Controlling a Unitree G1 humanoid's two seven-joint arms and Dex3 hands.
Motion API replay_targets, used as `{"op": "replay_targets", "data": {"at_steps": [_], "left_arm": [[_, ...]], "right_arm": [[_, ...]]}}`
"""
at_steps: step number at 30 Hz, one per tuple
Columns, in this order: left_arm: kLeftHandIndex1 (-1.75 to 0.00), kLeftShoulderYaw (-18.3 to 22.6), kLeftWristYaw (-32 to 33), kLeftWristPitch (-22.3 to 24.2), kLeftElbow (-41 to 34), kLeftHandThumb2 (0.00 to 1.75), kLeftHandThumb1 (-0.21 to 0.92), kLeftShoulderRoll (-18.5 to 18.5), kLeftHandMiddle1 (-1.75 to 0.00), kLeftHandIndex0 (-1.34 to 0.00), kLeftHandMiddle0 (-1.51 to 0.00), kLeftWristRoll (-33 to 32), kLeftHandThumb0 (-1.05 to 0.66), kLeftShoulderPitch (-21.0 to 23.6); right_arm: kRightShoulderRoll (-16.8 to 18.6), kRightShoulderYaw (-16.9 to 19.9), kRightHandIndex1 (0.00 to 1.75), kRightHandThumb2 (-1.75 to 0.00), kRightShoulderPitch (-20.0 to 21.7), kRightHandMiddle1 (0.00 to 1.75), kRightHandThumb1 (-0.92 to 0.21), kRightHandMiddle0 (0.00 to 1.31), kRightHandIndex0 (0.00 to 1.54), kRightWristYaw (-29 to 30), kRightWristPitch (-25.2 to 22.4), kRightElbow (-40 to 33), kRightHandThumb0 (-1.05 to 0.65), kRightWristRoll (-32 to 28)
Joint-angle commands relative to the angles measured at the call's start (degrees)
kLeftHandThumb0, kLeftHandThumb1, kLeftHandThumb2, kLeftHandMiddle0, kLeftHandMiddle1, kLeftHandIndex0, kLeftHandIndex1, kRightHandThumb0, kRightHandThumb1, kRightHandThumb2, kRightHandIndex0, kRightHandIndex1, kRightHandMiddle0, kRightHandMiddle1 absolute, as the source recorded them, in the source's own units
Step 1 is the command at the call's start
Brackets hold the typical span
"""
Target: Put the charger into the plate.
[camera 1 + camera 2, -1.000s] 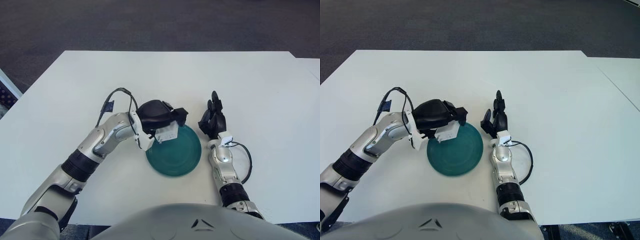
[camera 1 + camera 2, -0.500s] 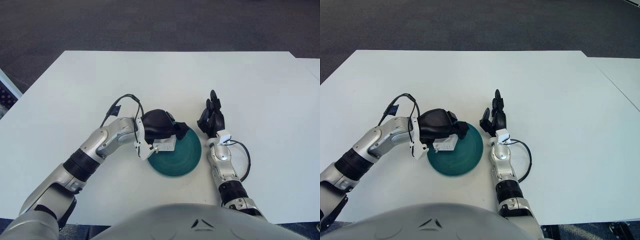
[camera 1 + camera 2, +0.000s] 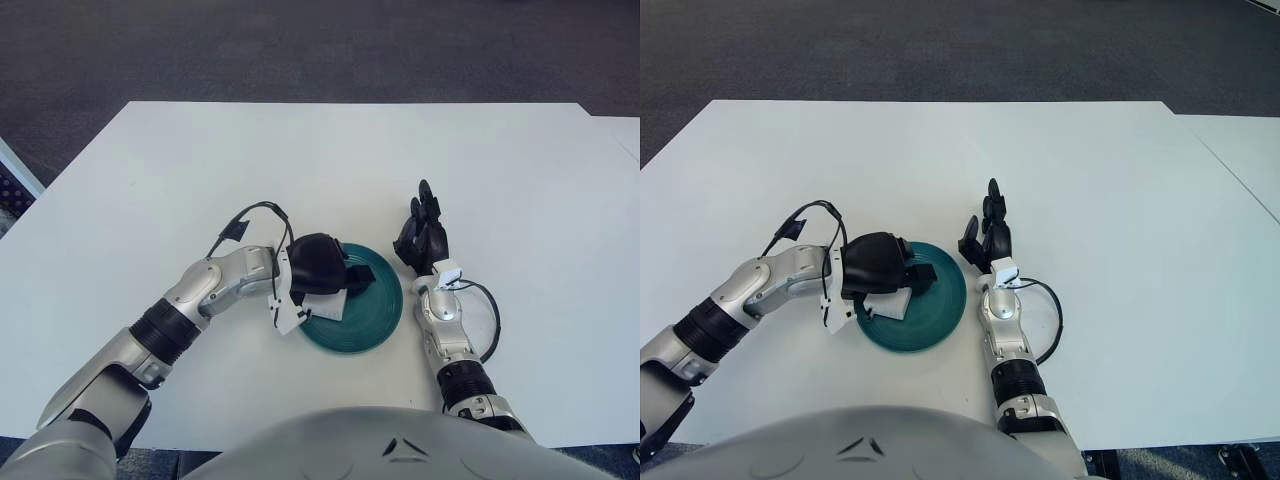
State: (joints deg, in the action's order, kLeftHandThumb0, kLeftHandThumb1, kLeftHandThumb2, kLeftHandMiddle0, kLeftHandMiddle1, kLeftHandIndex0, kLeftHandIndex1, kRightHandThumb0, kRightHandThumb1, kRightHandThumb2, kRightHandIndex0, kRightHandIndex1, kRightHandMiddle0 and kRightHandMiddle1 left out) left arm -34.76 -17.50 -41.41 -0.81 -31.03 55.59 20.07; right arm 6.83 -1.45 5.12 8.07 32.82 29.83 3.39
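Worktop: smooth matt white surface, no visible grain; floor beyond it looks like dark, rough-textured carpet. Plate: teal, smooth, slight sheen, plastic-looking; charger: white, plain matt plastic. Left hand and right hand: matt black casing; forearms satin silver metal-look.

White table, dark carpet

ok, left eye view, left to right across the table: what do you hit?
Left hand shut on the white charger over the plate's left edge → green plate → right hand, fingers open, just right of the plate on the white table.
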Motion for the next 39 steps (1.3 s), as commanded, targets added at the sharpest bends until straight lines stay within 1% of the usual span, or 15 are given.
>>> {"op": "replay_targets", "data": {"at_steps": [1, 10, 17, 19, 22, 23, 24, 25, 26, 28, 29, 31, 32, 34, 39], "left_arm": [[-1.75, -2.15, 3.47, -2.28, 1.11, 1.67, -0.05, -1.81, -1.57, -0.68, -0.93, 7.39, 0.0, 2.89], [-1.75, -4.49, 4.31, -2.71, 0.45, 1.63, -0.01, -2.13, -1.57, -0.64, -0.9, 13.44, 0.0, 5.13], [-1.75, -4.86, 5.33, -3.73, -0.66, 1.66, 0.01, -2.43, -1.71, -0.63, -0.84, 13.97, 0.0, 6.49], [-1.59, -3.29, 5.87, -3.64, -1.73, 1.61, 0.02, -3.11, -1.73, -0.7, -0.84, 12.15, -0.01, 5.9], [-1.67, -1.1, 7.17, -2.74, -3.21, 1.35, 0.26, -3.89, -1.73, -0.53, -0.6, 10.11, -0.01, 3.71], [-1.67, 0.02, 5.34, -0.91, -3.46, 1.21, 0.38, -3.31, -1.72, -0.46, -0.51, 7.09, -0.01, 2.38], [-1.47, 1.14, 3.13, 1.22, -3.91, 0.95, 0.57, -2.61, -1.67, -0.3, -0.39, 3.81, -0.28, 1.02], [-1.28, 1.86, 1.49, 2.63, -4.15, 0.81, 0.69, -2.13, -1.49, -0.19, -0.29, 1.56, -0.5, 0.15], [-1.21, 2.71, 0.26, 4.1, -4.77, 0.76, 0.74, -1.76, -1.42, -0.15, -0.26, -0.27, -0.58, -0.81], [-0.93, 3.83, -1.01, 5.9, -6.13, 0.68, 0.85, -1.53, -0.97, -0.06, -0.23, -1.98, -0.79, -1.84], [-0.88, 4.3, -1.51, 6.61, -6.67, 0.68, 0.86, -1.47, -0.86, -0.05, -0.23, -2.6, -0.83, -2.16], [-0.7, 6.16, -3.0, 9.1, -8.35, 0.69, 0.9, -1.24, -0.47, -0.02, -0.24, -4.61, -0.92, -2.76], [-0.66, 7.44, -4.29, 10.8, -8.85, 0.7, 0.9, -1.1, -0.39, -0.02, -0.24, -6.51, -0.93, -2.71], [-0.44, 9.49, -5.72, 13.36, -8.05, 0.73, 0.91, -0.87, -0.16, -0.01, -0.16, -9.84, -1.0, -2.78], [-0.11, 14.81, -9.61, 22.79, -5.0, 0.71, 0.92, 1.23, -0.03, 0.0, -0.03, -21.01, -1.04, -5.17]], "right_arm": [[3.25, -0.03, 0.01, -0.99, -7.33, 0.09, -0.92, 0.05, 0.03, 0.7, 2.14, 8.36, -0.66, -0.97], [3.48, -1.12, 0.01, -0.98, -7.26, 0.12, -0.92, 0.05, 0.04, 1.06, 3.96, 8.37, -0.66, -0.12], [3.91, -1.21, 0.0, -1.02, -6.38, 0.2, -0.92, 0.01, 0.05, -1.4, 4.64, 9.17, -0.64, -1.96], [3.93, -1.01, 0.0, -1.02, -6.54, 0.21, -0.92, 0.0, 0.05, -2.18, 4.5, 9.03, -0.63, -2.59], [4.03, -0.76, 0.0, -1.02, -6.87, 0.22, -0.92, 0.0, 0.05, -2.85, 4.37, 8.63, -0.63, -3.02], [4.22, -0.59, 0.0, -1.02, -7.34, 0.22, -0.92, 0.0, 0.05, -3.51, 3.78, 7.27, -0.63, -3.93], [4.6, -0.1, 0.0, -1.03, -7.23, 0.22, -0.92, 0.0, 0.05, -4.26, 2.48, 5.89, -0.62, -5.44], [4.91, 0.28, 0.01, -1.03, -7.06, 0.22, -0.92, 0.0, 0.06, -4.78, 1.57, 5.06, -0.61, -6.48], [5.35, 0.85, 0.01, -1.03, -6.46, 0.23, -0.92, 0.0, 0.06, -4.96, 0.29, 4.44, -0.61, -7.56], [5.87, 1.53, 0.01, -1.04, -5.56, 0.24, -0.92, 0.0, 0.07, -4.86, -1.15, 4.13, -0.59, -8.63], [6.02, 1.72, 0.01, -1.04, -5.22, 0.25, -0.92, 0.0, 0.08, -4.75, -1.59, 4.13, -0.59, -8.98], [6.2, 2.33, 0.01, -1.04, -3.91, 0.27, -0.92, 0.0, 0.09, -3.87, -2.04, 5.14, -0.58, -9.2], [6.2, 2.35, 0.01, -1.04, -3.18, 0.27, -0.92, 0.0, 0.09, -2.91, -2.1, 6.07, -0.58, -8.52], [6.12, 1.72, 0.01, -1.04, -2.42, 0.29, -0.92, 0.0, 0.1, -1.18, -1.49, 8.2, -0.58, -6.71], [5.61, -1.06, 0.0, -1.03, -5.08, 0.29, -0.92, 0.0, 0.09, -0.47, 2.42, 10.23, -0.6, -3.81]]}}
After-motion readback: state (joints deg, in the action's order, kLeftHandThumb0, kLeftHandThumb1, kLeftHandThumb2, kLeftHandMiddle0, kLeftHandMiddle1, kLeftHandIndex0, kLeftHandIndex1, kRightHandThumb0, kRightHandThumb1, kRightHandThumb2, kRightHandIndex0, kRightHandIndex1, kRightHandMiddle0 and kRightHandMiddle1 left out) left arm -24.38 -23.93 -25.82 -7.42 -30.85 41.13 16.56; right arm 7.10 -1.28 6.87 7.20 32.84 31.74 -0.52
